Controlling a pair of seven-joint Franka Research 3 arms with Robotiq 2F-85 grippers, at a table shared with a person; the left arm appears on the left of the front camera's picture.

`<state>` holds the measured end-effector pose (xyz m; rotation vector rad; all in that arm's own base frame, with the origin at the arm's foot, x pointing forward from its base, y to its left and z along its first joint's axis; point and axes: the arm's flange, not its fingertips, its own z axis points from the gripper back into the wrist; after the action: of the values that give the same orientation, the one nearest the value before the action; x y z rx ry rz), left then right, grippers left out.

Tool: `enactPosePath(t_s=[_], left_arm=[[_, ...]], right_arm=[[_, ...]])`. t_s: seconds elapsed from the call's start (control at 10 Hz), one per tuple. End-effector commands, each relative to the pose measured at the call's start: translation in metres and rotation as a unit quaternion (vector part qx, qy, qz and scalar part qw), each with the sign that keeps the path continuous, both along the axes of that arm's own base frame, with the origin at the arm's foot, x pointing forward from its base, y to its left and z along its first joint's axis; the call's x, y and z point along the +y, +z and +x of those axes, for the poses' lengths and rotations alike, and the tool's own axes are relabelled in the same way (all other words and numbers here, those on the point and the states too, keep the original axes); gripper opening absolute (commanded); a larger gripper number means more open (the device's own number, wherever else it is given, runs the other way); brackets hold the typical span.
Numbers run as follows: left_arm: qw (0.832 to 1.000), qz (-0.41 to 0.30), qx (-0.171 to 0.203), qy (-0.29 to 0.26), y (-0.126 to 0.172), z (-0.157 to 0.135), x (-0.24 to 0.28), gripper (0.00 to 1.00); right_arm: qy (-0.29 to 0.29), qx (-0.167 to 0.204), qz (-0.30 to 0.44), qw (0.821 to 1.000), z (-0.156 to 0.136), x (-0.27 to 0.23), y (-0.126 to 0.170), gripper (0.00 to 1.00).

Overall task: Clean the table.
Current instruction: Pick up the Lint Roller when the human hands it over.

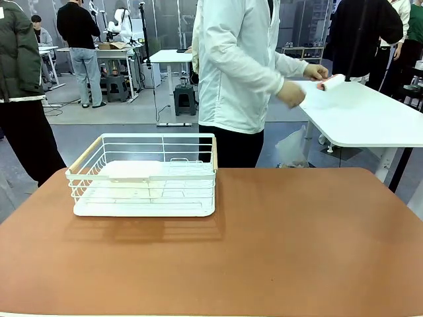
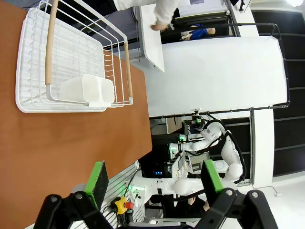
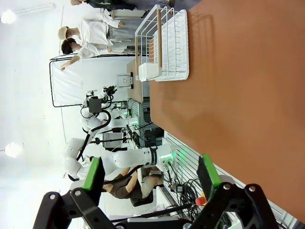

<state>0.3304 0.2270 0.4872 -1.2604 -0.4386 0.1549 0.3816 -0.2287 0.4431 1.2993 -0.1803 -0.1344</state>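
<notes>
The table (image 2: 57,143) is seen at ten o'clock of the left gripper (image 2: 155,179), one o'clock of the right gripper (image 3: 150,172); both finger pairs are spread apart

table (image 1: 284,257) — reddish-brown matte top | rounded corners | wide, level

No legible text, label, brand, number or sign is found in any of the views.
</notes>
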Motion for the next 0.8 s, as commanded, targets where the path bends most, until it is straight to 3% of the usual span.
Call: enactPosePath(t_s=[0.0, 0.7], left_arm=[[1.0, -0.005, -0.004, 0.0, 0.0007, -0.0014, 0.0014, 1.0], [1.0, -0.005, -0.004, 0.0, 0.0007, -0.0014, 0.0014, 1.0]], right_arm=[[0.0, -0.002, 0.001, 1.0, -0.0005, 0.0001, 0.0016, 1.0], [0.0, -0.002, 0.001, 1.0, -0.0005, 0.0001, 0.0016, 1.0]])
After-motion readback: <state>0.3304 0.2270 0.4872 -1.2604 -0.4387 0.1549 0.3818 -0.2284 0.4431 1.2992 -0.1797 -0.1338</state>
